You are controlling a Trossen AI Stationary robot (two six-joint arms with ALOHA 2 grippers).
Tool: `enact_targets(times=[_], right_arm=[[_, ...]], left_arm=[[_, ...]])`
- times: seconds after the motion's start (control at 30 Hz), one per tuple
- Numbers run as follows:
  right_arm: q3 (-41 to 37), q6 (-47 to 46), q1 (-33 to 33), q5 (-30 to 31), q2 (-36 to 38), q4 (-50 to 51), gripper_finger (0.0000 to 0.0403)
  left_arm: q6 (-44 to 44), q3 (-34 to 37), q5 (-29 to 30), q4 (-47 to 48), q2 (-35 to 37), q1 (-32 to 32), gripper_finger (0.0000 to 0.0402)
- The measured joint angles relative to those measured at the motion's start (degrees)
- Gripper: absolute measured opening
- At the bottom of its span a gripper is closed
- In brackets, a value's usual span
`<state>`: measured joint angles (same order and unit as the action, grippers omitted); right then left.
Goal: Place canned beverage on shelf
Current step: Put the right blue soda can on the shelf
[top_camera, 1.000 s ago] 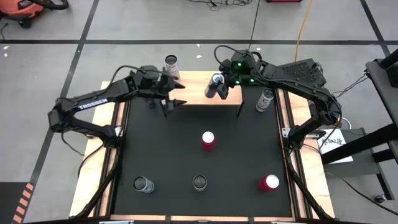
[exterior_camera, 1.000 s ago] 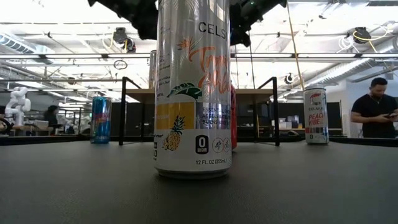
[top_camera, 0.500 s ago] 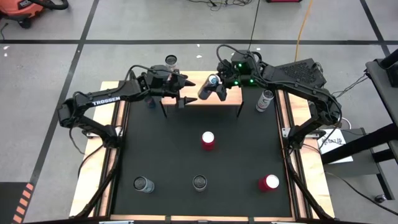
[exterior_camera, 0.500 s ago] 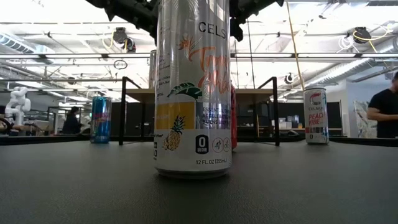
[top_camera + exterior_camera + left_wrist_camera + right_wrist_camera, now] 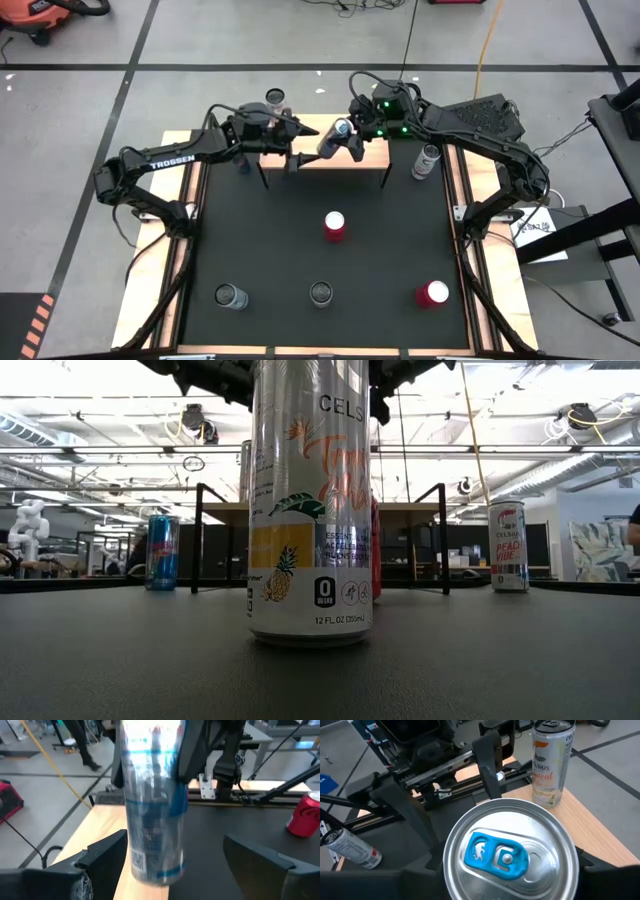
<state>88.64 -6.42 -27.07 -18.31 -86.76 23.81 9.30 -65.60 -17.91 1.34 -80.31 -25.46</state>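
My right gripper (image 5: 343, 142) is shut on a silver-and-blue can (image 5: 334, 138) with a blue pull tab (image 5: 496, 856), over the middle of the light-wood shelf (image 5: 372, 150). In the left wrist view the can (image 5: 152, 815) hangs with its bottom well above the shelf's board (image 5: 102, 827). My left gripper (image 5: 293, 155) is open beside it. Its two fingers (image 5: 102, 855) stand on either side of the can's lower part, apart from it. A second can (image 5: 551, 760) stands on the shelf's far left corner. My right gripper pinches the can's upper side walls (image 5: 176, 755) between its two fingers (image 5: 196, 745). It comes from the table's right side, slanting a little downward, and the fingers lie across the can. The can is tilted slightly, its top toward the table's right.
On the black mat (image 5: 270, 240) stand a red can (image 5: 334, 225) at the middle, another red can (image 5: 432, 293) near right, and two silver cans (image 5: 231, 296) (image 5: 321, 293) near the front. A blue can (image 5: 162, 552) and a pale can (image 5: 427, 160) flank the shelf.
My left gripper has moved toward the table's right, up to the held can, and has tipped closer to level, staying open. My right gripper has turned a little, and the can's top has leaned toward the table's right.
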Motion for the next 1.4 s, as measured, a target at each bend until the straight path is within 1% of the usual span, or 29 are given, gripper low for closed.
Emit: enact_targets(times=[0.17,0.27,0.37,0.57,0.63,1.1,1.23,1.4], right_arm=[[-0.02,0.02,0.83,0.0,0.0,-1.43,0.0201],[-0.01,0.02,1.03,-0.22,0.0,-2.57,0.0201],[0.0,0.02,0.94,-0.24,0.0,-1.83,0.0201],[-0.02,0.22,0.94,-0.13,-0.02,-1.57,0.0201],[-0.02,0.23,0.94,-0.13,-0.02,-1.77,0.0201],[-0.02,0.04,0.94,-0.2,-0.02,-2.92,0.0201],[-0.02,-0.57,0.95,-2.77,-0.24,-4.97,0.0201],[-0.02,-0.83,0.94,-2.71,-0.26,-4.29,0.0201]], left_arm=[[-0.94,0.0,-0.2,-2.17,-0.83,-0.01,0.0331],[-2.0,-0.02,-1.84,-3.95,-2.44,-0.02,0.0331],[-1.97,-0.02,-1.75,-4.69,-3.69,-0.02,0.0331],[-1.97,-0.04,-2.53,-7.61,-3.72,-0.35,0.0331],[-2.65,-0.02,-3.28,-7.77,-3.72,-0.44,0.0331],[-2.47,-0.04,-3.34,-8.89,-4.18,-0.76,0.0331],[-2.81,-0.02,-3.3,-9.86,-5.33,-1.24,0.0331],[-2.39,-0.04,-3.4,-10.14,-5.67,-1.18,0.0331]])
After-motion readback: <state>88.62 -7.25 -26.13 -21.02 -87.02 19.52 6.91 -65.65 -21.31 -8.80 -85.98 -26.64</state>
